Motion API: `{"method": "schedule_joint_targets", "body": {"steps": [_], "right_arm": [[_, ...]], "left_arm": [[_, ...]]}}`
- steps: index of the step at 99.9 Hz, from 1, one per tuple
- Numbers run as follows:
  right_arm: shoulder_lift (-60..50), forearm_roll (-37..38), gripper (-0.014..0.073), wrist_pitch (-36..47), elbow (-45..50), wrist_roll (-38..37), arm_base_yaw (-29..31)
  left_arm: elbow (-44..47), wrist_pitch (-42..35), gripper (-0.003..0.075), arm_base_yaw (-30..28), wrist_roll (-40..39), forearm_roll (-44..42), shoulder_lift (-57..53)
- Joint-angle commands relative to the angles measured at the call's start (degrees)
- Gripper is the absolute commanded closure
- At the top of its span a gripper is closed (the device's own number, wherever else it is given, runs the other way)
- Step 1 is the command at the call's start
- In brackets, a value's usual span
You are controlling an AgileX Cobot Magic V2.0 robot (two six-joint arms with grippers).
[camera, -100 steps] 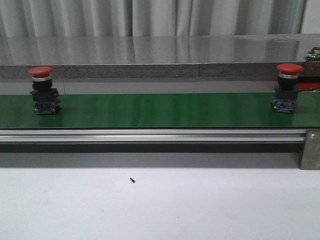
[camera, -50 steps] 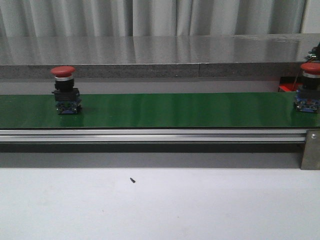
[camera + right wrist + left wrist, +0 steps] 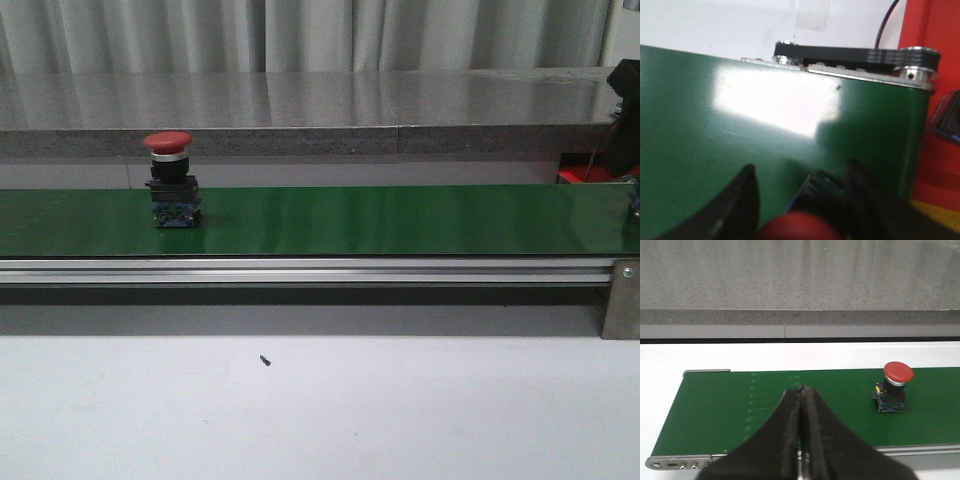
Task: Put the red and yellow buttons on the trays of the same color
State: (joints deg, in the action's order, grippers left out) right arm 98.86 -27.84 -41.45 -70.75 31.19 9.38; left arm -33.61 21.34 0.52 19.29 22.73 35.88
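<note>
Right gripper [image 3: 800, 210] sits at the far right end of the green belt [image 3: 400, 220], fingers spread, 1 on each side of a red button [image 3: 797, 227] (only its red cap and a bit of dark body show between them); contact can't be confirmed. In the front view this arm is just a dark shape at the right edge.

Left gripper [image 3: 801, 395] has its fingers pressed together, holding nothing, above the belt's left portion. A second red button [image 3: 170, 180] stands upright on the belt, well apart from those fingers and to their right.

Count: 2 red buttons visible.

Belt's right end finishes at a roller [image 3: 915, 70], with a red surface [image 3: 940, 100] just beyond. The belt between the 2 buttons is bare.
</note>
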Motion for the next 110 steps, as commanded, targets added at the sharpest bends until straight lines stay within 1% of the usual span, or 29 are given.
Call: {"method": "schedule_joint_targets", "body": {"steps": [1, 5, 9, 25, 39, 49, 65, 79, 93, 110], "right_arm": [[-2.21, -1.33, 0.0450, -1.38, -1.92, 0.64, 0.04], [-2.21, -1.33, 0.0495, -1.84, -1.92, 0.64, 0.04], [-2.39, -1.33, 0.0511, -1.90, -1.92, 0.64, 0.04], [-3.04, -1.33, 0.0510, -2.85, -4.33, 0.64, 0.23], [-2.97, -1.21, 0.0510, -3.24, -10.86, 0.64, 0.87], [-1.74, -0.98, 0.0510, -3.59, -17.45, 0.60, 2.25], [3.96, -0.94, 0.0510, -5.00, -27.71, 0.51, 4.93], [9.50, -0.91, 0.0510, -4.76, -34.01, -0.25, 6.60], [14.92, -0.83, 0.0510, -3.41, -37.92, -0.30, 7.63], [20.37, -0.69, 0.0510, -1.20, -39.55, -0.30, 8.13]], "left_arm": [[-1.59, -4.30, 0.0740, 0.43, -0.19, 1.22, -0.04], [-1.59, -4.30, 0.0740, 0.43, -0.19, 1.22, -0.04], [-1.59, -4.30, 0.0740, 0.43, -0.19, 1.22, -0.04], [-1.59, -4.30, 0.0740, 0.43, -0.19, 1.22, -0.04], [-1.59, -4.30, 0.0740, 0.43, -0.19, 1.22, -0.04], [-1.59, -4.30, 0.0739, 0.43, -0.19, 1.22, -0.04], [-1.59, -4.30, 0.0740, 0.43, -0.19, 1.22, -0.04], [-1.59, -4.30, 0.0740, 0.43, -0.19, 1.22, -0.04], [-1.59, -4.30, 0.0740, 0.43, -0.19, 1.22, -0.04], [-1.59, -4.30, 0.0740, 0.43, -0.19, 1.22, -0.04]]}}
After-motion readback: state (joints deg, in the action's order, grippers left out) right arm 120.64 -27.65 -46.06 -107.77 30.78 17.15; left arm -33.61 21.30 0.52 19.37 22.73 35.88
